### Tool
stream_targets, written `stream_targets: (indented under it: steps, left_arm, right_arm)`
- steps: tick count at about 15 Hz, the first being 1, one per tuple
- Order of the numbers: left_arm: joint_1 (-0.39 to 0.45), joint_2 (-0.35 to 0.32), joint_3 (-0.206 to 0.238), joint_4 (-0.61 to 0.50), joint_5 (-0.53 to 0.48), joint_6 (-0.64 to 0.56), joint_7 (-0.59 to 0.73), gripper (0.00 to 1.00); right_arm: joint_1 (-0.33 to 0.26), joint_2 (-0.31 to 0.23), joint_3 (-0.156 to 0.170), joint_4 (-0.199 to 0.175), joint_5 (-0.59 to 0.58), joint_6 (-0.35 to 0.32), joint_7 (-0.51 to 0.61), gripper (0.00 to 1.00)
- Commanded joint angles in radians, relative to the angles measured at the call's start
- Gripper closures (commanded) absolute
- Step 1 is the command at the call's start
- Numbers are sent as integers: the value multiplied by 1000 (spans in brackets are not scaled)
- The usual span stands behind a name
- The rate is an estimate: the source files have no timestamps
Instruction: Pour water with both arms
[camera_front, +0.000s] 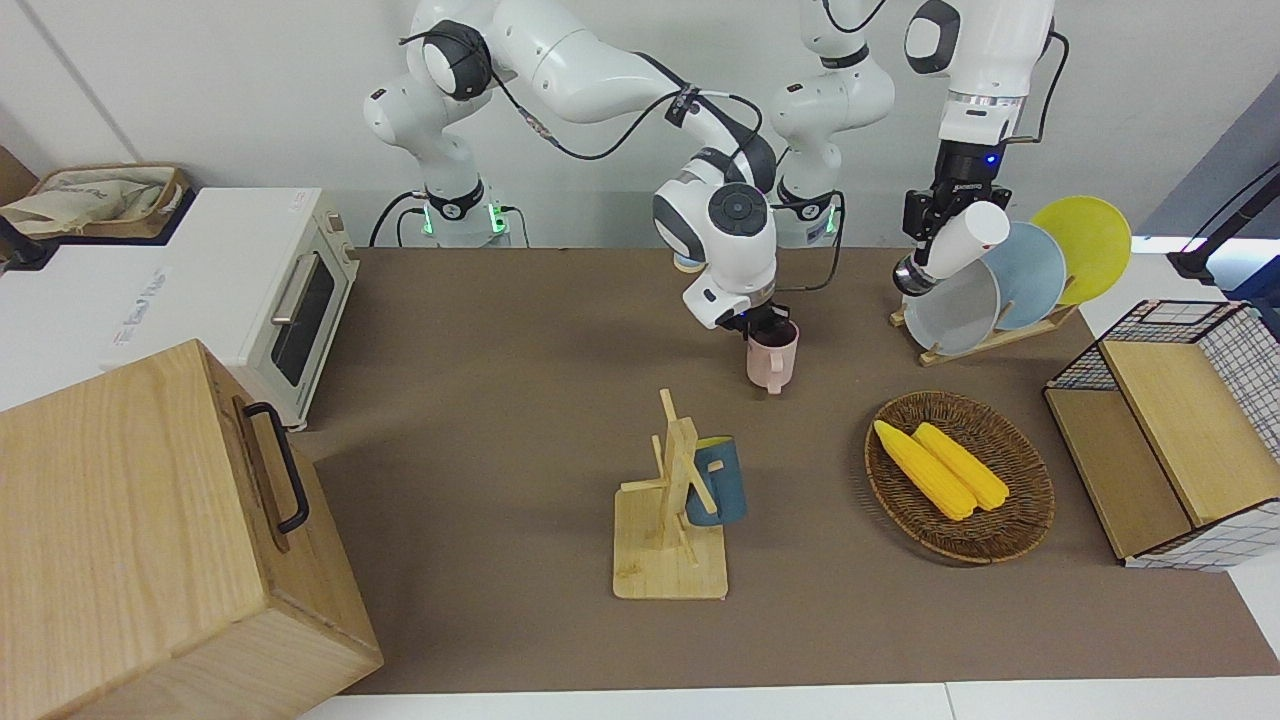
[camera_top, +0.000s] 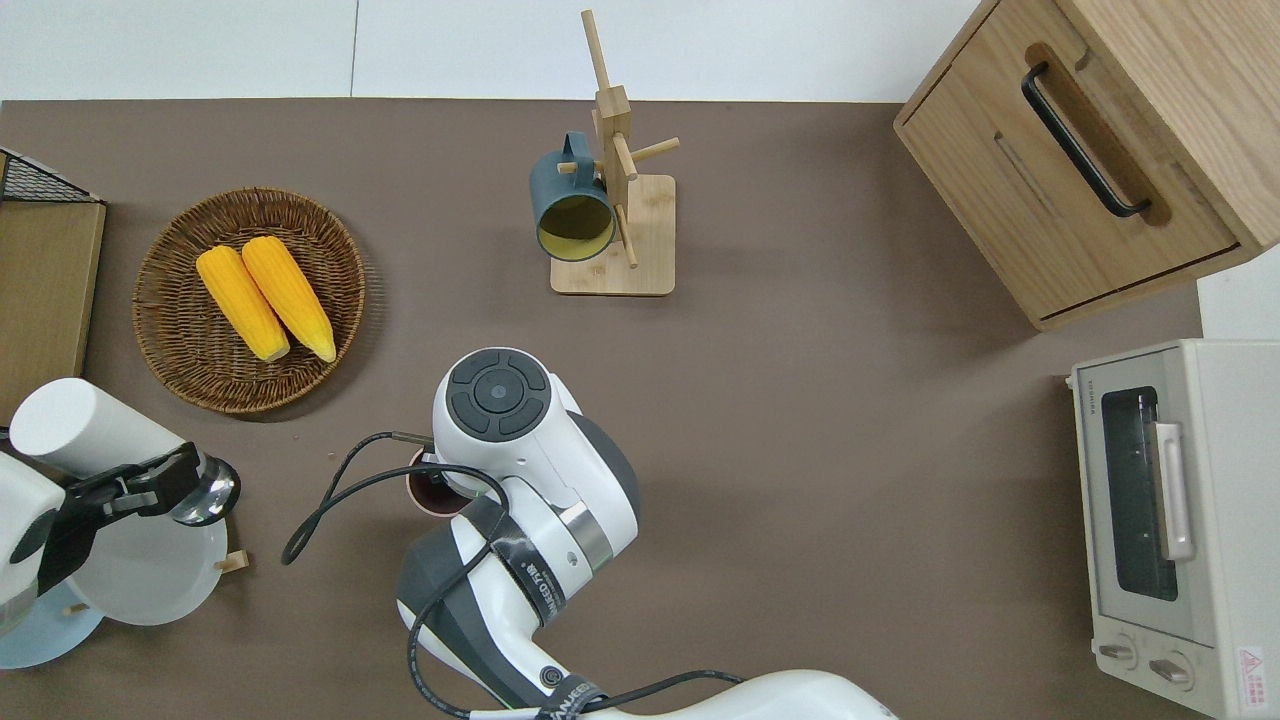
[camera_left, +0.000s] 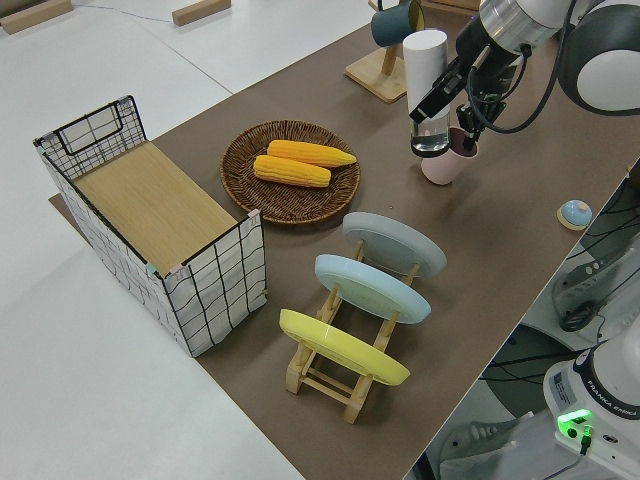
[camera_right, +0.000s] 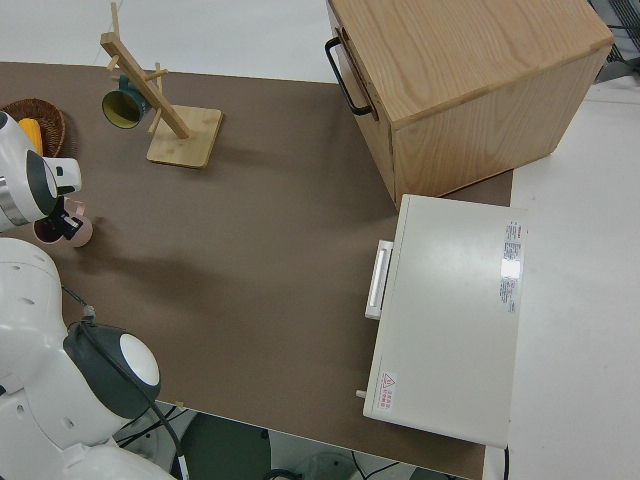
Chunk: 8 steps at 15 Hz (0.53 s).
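My right gripper (camera_front: 762, 322) is shut on the rim of a pink mug (camera_front: 772, 358), upright and low over or on the brown table (camera_front: 500, 400), nearer to the robots than the mug tree. The mug also shows in the overhead view (camera_top: 424, 492), mostly under the arm, and in the left side view (camera_left: 443, 166). My left gripper (camera_front: 925, 215) is shut on a white bottle (camera_front: 960, 245) with a silvery end, held tilted in the air. In the overhead view the bottle (camera_top: 85, 435) is over the plate rack's edge, toward the left arm's end from the mug.
A plate rack (camera_front: 985, 335) holds grey, blue and yellow plates. A wicker basket (camera_front: 1020, 520) holds two corn cobs. A wooden mug tree (camera_front: 672, 520) carries a blue mug (camera_front: 722, 485). A wooden box (camera_front: 150, 540), a toaster oven (camera_front: 290, 300) and a wire crate (camera_front: 1240, 400) stand around.
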<state>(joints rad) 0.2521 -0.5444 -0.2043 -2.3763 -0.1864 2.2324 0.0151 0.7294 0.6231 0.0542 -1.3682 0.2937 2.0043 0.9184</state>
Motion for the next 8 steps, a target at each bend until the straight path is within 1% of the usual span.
stream_targets:
  steps: [1, 2, 3, 4, 5, 8]
  left_arm:
    - [-36, -46, 9, -49, -41, 33, -4, 1000]
    - [-46, -46, 11, -50, -54, 33, -1, 1000]
    - [-57, -46, 11, -57, -59, 38, -1, 1000]
    - [-59, -46, 11, -60, -61, 39, -1, 1000]
    - [-60, -46, 9, -61, -61, 39, -1, 1000]
    - [-59, -45, 11, -61, -62, 41, 0, 1000]
  right_arm:
    - [-1, 29, -1, 24, 18, 13, 8, 986]
    - [-4, 29, -1, 24, 18, 14, 5, 648]
    - [-4, 30, -1, 24, 18, 19, 5, 384]
    - [-5, 29, -1, 24, 18, 20, 8, 54]
    - [-2, 26, -4, 26, 12, 19, 11, 11]
    - [-10, 14, -7, 29, 10, 1, 16, 11]
